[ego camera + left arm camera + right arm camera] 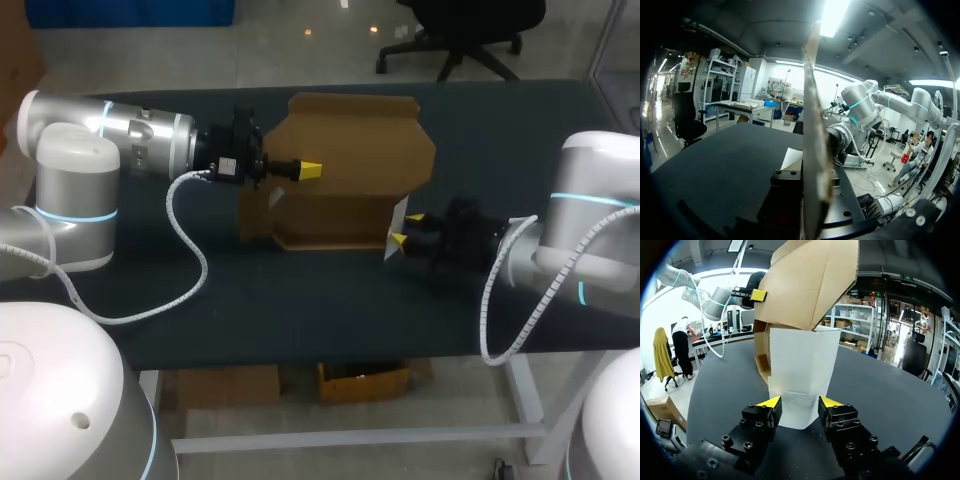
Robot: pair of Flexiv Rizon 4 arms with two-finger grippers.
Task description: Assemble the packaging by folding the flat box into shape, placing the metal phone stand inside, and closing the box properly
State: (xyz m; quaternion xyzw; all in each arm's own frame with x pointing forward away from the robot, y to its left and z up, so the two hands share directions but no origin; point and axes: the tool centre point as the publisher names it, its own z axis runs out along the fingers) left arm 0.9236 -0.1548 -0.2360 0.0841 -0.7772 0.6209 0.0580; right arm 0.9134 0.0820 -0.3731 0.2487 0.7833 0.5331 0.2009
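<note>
The cardboard box (335, 220) sits near the middle of the dark worktop (300, 300), partly folded. Its long axis runs across the worktop from my left side to my right. Its low base lies nearer me, and the large lid panel (365, 140) rises from the far side of the base.

My left arm comes in from the left, and the left gripper (310, 170) is at the left part of the lid panel. In the left wrist view that panel (815, 150) shows edge-on, running straight up between the dark fingers. They press it from both sides, so the gripper is clamped on it. Its yellow tips do not show there.

My right arm comes in from the right, with the right gripper (800, 402) at the right end of the box. Its fingers stand well apart. A white end flap (802, 370) stands upright at that end, facing the gripper, and its lower edge lies between the two yellow tips. I see no firm pinch on it from either finger, so the gripper reads as spread open. From this wrist the brown lid panel slopes up and over the white flap.
</note>
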